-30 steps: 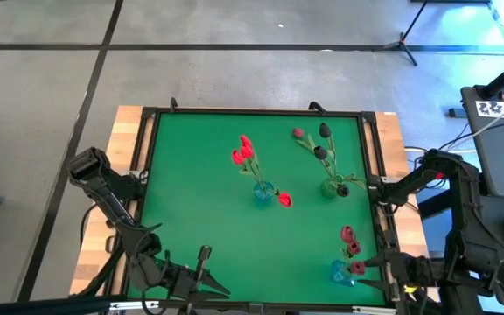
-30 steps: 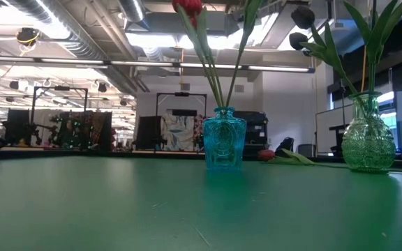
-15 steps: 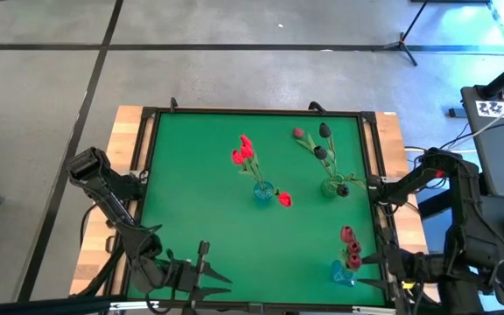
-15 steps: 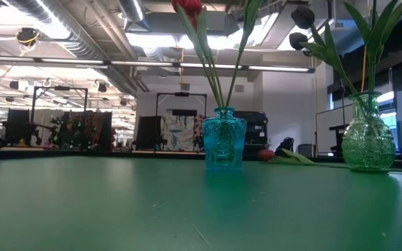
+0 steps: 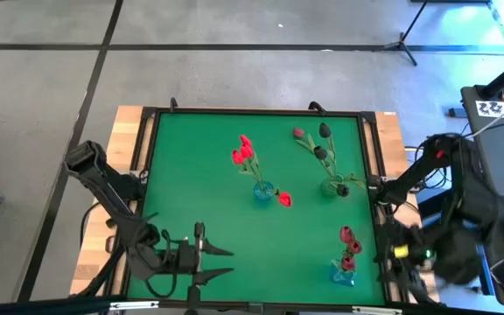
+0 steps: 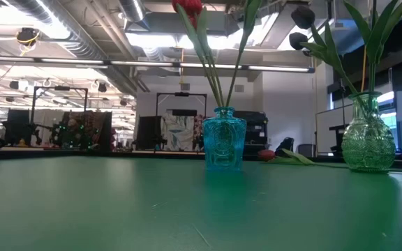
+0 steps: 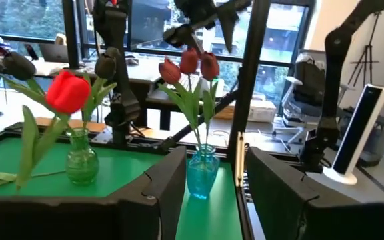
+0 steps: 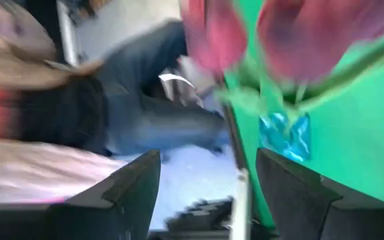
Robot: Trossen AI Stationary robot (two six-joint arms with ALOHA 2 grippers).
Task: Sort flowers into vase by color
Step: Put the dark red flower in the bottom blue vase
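The desk (image 5: pixel 191 192) has a green top. Near its middle stands a blue vase (image 5: pixel 262 192) with red flowers (image 5: pixel 243 152) in it. One more red flower (image 5: pixel 284 199) leans out of that vase toward 4 o'clock.

Toward 2 o'clock from the middle stands a clear green vase (image 5: pixel 332 185). It holds dark maroon flowers (image 5: pixel 323 142), and a dusty pink one (image 5: pixel 298 134) lies on the green toward 11 o'clock.

At 5 o'clock, close to the desk's edge, stands a second blue vase (image 5: pixel 343 274) with pink flowers (image 5: pixel 349 247) in it.

The left gripper (image 5: pixel 201 260) hangs over the desk's near edge at 7 o'clock. Its fingers (image 7: pixel 153 193) are part open and hold nothing. Seen from its wrist, they frame the second blue vase.

The right gripper (image 5: pixel 390 261) is just off the desk's edge at 4 o'clock, beside the pink flowers. Its fingers (image 8: pixel 135 180) are wide apart and hold nothing.
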